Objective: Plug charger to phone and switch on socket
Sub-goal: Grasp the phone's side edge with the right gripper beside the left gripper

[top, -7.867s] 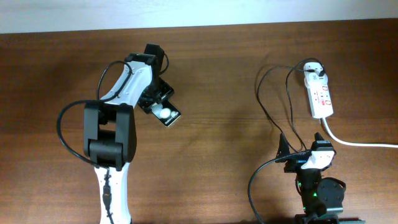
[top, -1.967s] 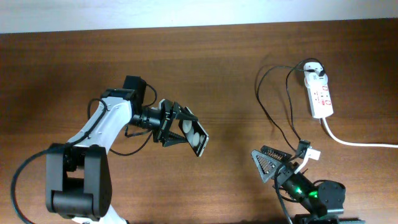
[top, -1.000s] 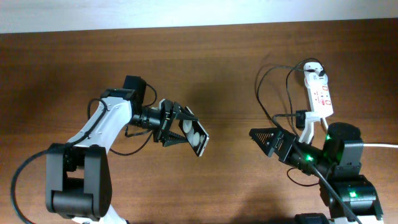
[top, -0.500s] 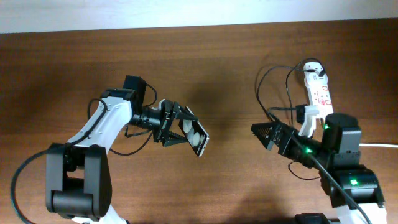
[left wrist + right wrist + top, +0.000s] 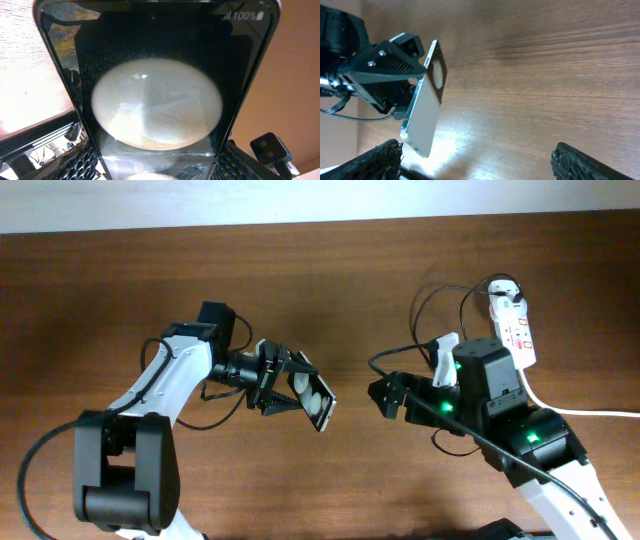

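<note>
the left fingers grip the phone by its sides and hold it tilted on edge above the middle of the worktop, its face with the white circles turned upward. the right fingers stand wide apart with nothing between them, level with the phone and pointing at it from the right, a gap away. the socket lies near the far right corner. the charger's black cable loops from its far end toward the right arm, where the plug tip is hidden.
</note>
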### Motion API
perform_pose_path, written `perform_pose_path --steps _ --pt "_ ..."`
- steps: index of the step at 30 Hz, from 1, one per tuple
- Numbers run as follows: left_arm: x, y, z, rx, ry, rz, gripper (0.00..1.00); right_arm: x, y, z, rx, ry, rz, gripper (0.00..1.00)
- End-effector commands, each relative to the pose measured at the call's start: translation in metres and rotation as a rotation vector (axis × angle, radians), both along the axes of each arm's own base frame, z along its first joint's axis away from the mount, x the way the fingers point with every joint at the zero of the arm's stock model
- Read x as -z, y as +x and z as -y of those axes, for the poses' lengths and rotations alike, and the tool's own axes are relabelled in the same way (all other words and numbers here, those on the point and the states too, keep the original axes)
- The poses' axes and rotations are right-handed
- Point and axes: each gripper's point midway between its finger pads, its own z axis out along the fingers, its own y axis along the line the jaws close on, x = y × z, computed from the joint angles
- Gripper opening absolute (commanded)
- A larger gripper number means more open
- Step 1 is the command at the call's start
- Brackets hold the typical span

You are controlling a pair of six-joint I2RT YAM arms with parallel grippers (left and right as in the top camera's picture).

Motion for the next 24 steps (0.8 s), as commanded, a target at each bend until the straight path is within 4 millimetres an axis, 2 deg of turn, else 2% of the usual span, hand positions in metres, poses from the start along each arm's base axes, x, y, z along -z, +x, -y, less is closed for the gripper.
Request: perform_pose_path --steps 1,5,12,17,21,24 --pt "-0.007 0.001 0.002 -0.007 -0.043 -0.009 0.69 -0.011 -0.004 -0.016 -0.037 0.035 0.018 0.99" --pt "-0.007 0.001 0.001 -0.008 -0.043 -0.008 0.69 -0.016 -0.001 -0.029 -0.070 0.044 0.058 0.99" --pt "-0.007 0.001 0.002 -0.007 -0.043 -0.009 0.68 0.000 0.015 -0.043 -0.075 0.000 0.060 0.99" --pt "-0.007 0.001 0.001 -0.008 -0.044 -0.009 0.68 0.008 0.021 -0.060 -0.098 -0.037 0.088 1.00" --pt "-0.007 0.001 0.001 -0.008 -0.043 -0.009 0.69 0.016 0.014 -0.084 -0.164 -0.045 0.088 0.91" --pt "-0.007 0.001 0.002 -0.007 -0.044 -0.009 0.69 0.028 0.012 -0.090 -0.132 -0.091 0.073 0.80"
